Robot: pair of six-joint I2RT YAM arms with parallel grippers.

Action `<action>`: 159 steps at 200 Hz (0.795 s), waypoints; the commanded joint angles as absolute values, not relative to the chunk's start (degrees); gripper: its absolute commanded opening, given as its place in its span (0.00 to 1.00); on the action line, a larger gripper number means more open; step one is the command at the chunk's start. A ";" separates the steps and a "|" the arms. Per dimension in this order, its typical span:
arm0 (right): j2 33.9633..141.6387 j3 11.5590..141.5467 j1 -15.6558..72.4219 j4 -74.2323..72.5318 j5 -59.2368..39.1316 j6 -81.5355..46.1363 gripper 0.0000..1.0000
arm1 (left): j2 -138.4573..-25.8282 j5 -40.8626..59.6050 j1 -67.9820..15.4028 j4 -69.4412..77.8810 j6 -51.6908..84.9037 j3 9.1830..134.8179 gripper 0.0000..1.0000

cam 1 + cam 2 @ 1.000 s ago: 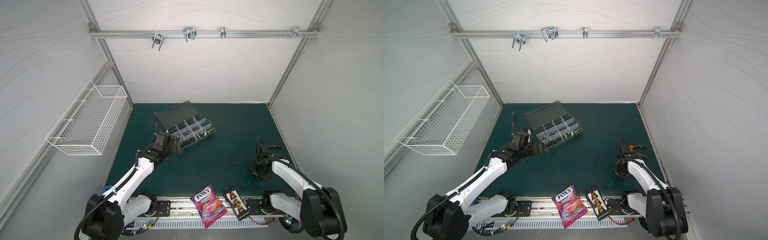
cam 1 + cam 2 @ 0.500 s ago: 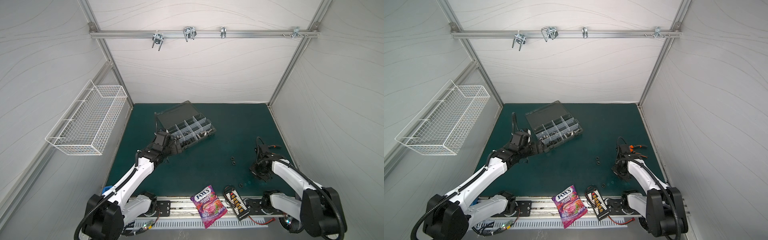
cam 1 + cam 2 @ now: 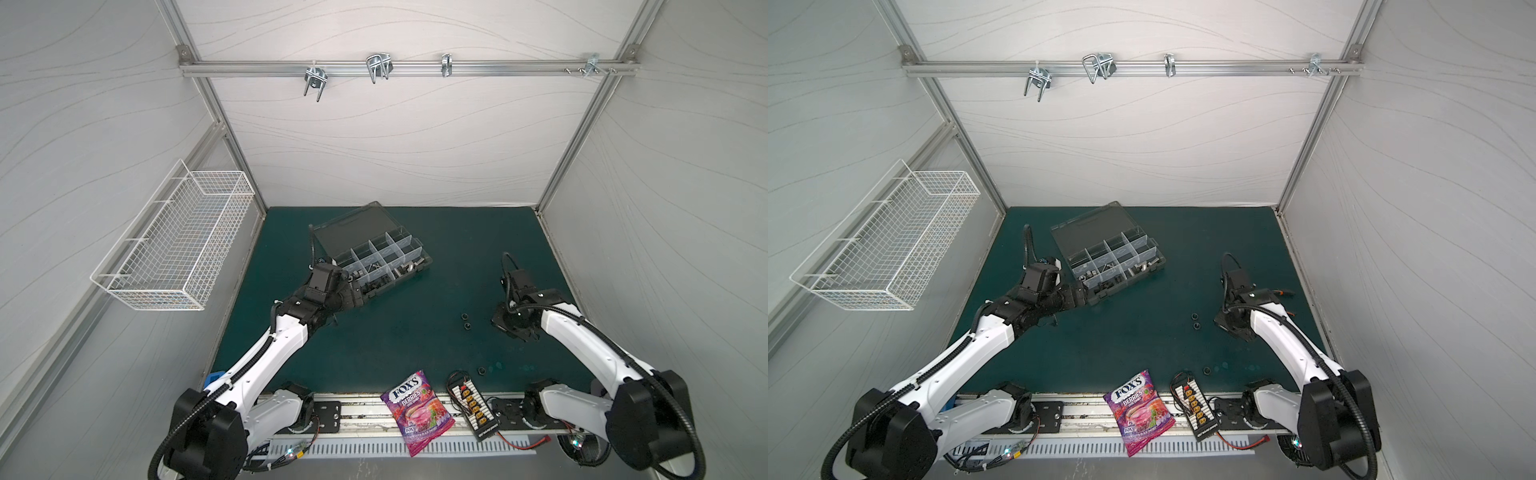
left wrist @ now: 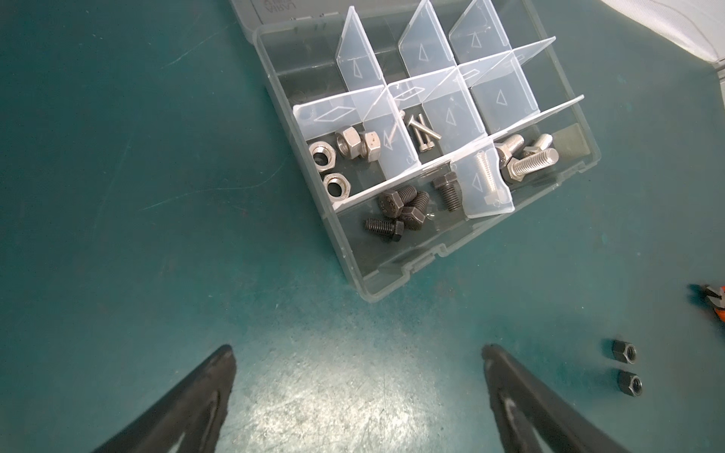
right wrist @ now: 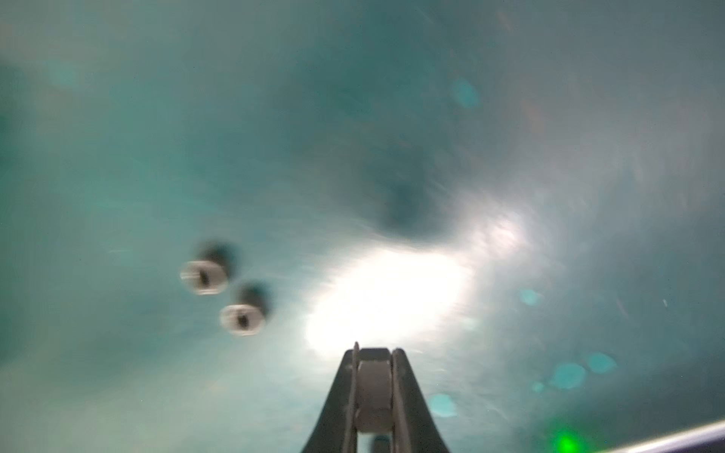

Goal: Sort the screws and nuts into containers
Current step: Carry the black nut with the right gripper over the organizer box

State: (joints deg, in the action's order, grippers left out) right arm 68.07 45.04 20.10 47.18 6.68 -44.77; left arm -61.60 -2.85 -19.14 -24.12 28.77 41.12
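Near edge: one loose nut [image 3: 481,370] lies on the mat [image 3: 374,340]. Further in, right side: the right gripper [image 5: 374,347] is clamped on a small nut [image 5: 374,388], with two more nuts [image 4: 624,351] just left of it. The pick looks done. The next move calls for a carry far-left to the organizer box [image 4: 392,268], where the left gripper [image 4: 357,347] hovers, fingers spread and empty.

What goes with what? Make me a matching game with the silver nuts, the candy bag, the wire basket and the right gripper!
Things:
1. silver nuts
2. candy bag
3. wire basket
4. right gripper

Places or states:
A. hanging on the side wall
B. shut on a small nut
C. in a compartment of the organizer box
D. lying at the table's front edge, between the arm bases

Pairs: 1-C, 2-D, 3-A, 4-B
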 commanded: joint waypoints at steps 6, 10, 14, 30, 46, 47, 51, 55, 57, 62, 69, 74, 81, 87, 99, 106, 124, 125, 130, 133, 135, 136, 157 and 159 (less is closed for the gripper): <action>74.89 53.69 25.57 47.48 10.32 -41.91 0.00 | -61.40 -4.20 -18.81 -24.64 29.47 43.77 0.99; 76.17 55.13 26.63 47.38 10.84 -41.41 0.00 | -61.43 -4.29 -18.81 -24.67 29.44 43.85 0.99; 77.58 56.70 27.66 47.31 11.35 -40.83 0.00 | -61.47 -4.35 -18.83 -24.66 29.52 43.85 0.99; 83.51 63.72 31.21 47.03 12.65 -37.97 0.00 | -61.52 -4.65 -18.81 -24.78 29.77 43.86 0.99; 89.88 71.29 33.56 46.73 12.47 -34.71 0.00 | -61.62 -4.88 -18.81 -24.80 29.97 43.86 0.99; 90.38 71.85 33.70 46.70 12.39 -34.49 0.00 | -61.66 -4.90 -18.81 -24.84 29.97 43.86 0.99; 92.08 73.56 34.14 46.67 12.11 -33.71 0.00 | -61.68 -4.84 -18.81 -24.91 30.10 43.86 0.99; 93.71 75.34 34.58 46.67 11.85 -32.86 0.00 | -61.73 -4.83 -18.87 -24.95 30.14 43.86 0.99; 94.49 76.25 34.79 46.74 11.73 -32.54 0.00 | -61.80 -4.83 -18.83 -24.94 30.15 43.86 0.99; 96.68 78.79 35.28 46.83 11.41 -31.43 0.00 | -61.85 -4.76 -18.81 -24.91 30.23 43.86 0.99; 99.52 82.51 36.02 47.11 11.09 -30.28 0.00 | -62.01 -4.66 -18.85 -25.05 30.31 43.86 0.99; 101.15 85.26 36.49 47.28 10.87 -29.35 0.00 | -62.10 -4.64 -18.81 -25.13 30.32 43.86 0.99; 103.88 88.49 37.12 47.44 10.30 -28.03 0.00 | -62.20 -4.66 -18.81 -25.14 30.37 43.89 0.99; 106.18 91.32 37.72 47.66 10.25 -27.07 0.00 | -62.26 -4.67 -18.86 -25.29 30.48 43.94 0.99; 110.21 96.93 38.57 48.32 10.11 -25.37 0.00 | -62.24 -4.75 -18.81 -25.48 30.61 44.03 0.99; 112.43 100.02 38.95 48.60 9.72 -24.43 0.00 | -62.20 -4.79 -18.85 -25.44 30.66 43.95 0.99; 117.06 106.37 39.51 48.60 8.97 -22.68 0.00 | -62.13 -4.96 -18.81 -25.49 30.69 43.95 0.99; 117.33 106.75 39.48 48.60 8.92 -22.59 0.00 | -62.13 -4.99 -18.81 -25.49 30.68 43.95 0.99; 118.38 108.26 39.60 48.64 8.54 -22.28 0.00 | -62.10 -5.09 -18.81 -25.49 30.74 43.95 0.99; 119.02 108.97 39.62 48.61 8.27 -22.08 0.00 | -62.09 -5.10 -18.81 -25.52 30.75 43.95 0.99; 119.38 109.62 39.63 48.60 8.15 -21.93 0.00 | -62.10 -5.10 -18.81 -25.50 30.71 43.88 0.99; 119.59 109.78 39.64 48.60 8.03 -21.86 0.00 | -62.12 -5.14 -18.81 -25.49 30.74 43.87 0.99; 123.00 113.36 39.62 46.78 5.95 -20.19 0.00 | -62.17 -5.42 -18.81 -25.49 30.68 43.79 0.99; 123.23 113.57 39.63 46.63 5.66 -20.03 0.00 | -62.19 -5.42 -18.81 -25.49 30.70 43.75 0.99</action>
